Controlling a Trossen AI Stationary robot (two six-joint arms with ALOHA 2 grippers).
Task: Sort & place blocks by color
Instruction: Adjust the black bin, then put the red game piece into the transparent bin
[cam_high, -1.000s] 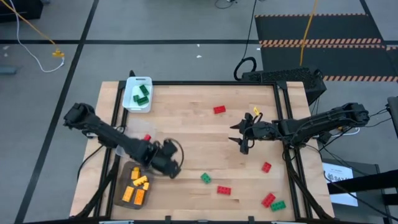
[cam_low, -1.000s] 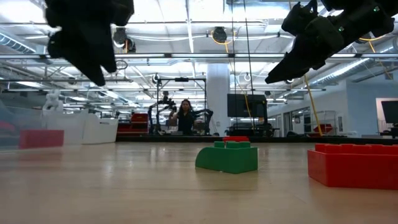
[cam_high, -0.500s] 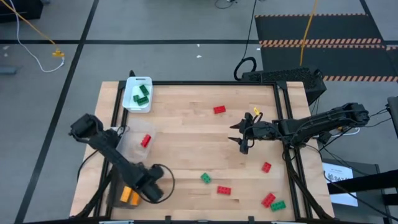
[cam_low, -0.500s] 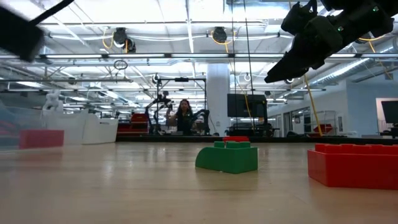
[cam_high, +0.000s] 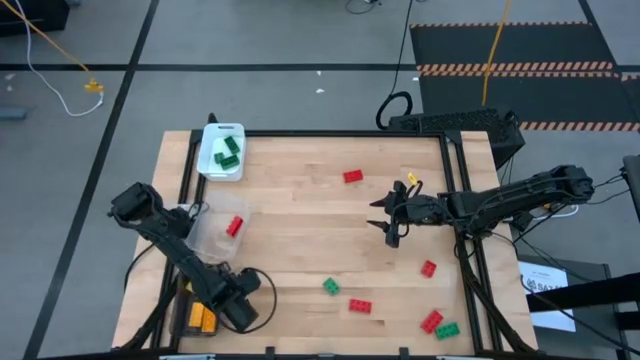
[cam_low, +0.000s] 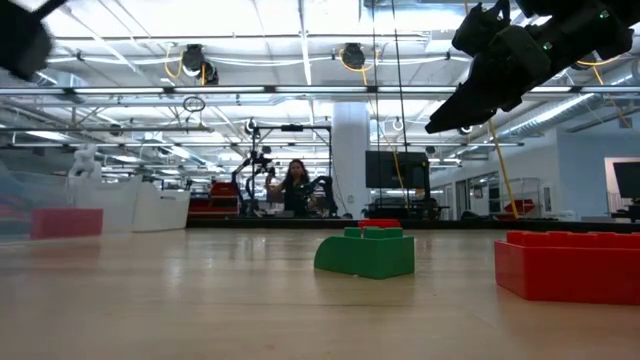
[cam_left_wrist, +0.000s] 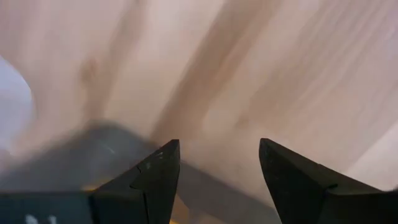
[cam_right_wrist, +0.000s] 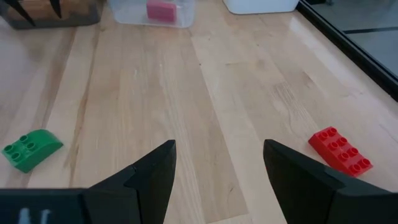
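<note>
The left tool (cam_high: 243, 305) hangs spread and empty at the near left of the surface (cam_high: 300, 190), over the dark tray (cam_high: 192, 318), whose orange blocks (cam_high: 203, 317) seem to lie just beside it, though the arm hides most of them. The right tool (cam_high: 390, 224), also spread and empty, hovers right of centre, with red blocks (cam_high: 352, 176) and green blocks (cam_high: 330, 286) scattered well apart from it. At far left the white tray (cam_high: 221, 151) holds green bricks (cam_high: 229, 151); the clear tray (cam_high: 218, 229) holds one red brick (cam_high: 234, 226).
</note>
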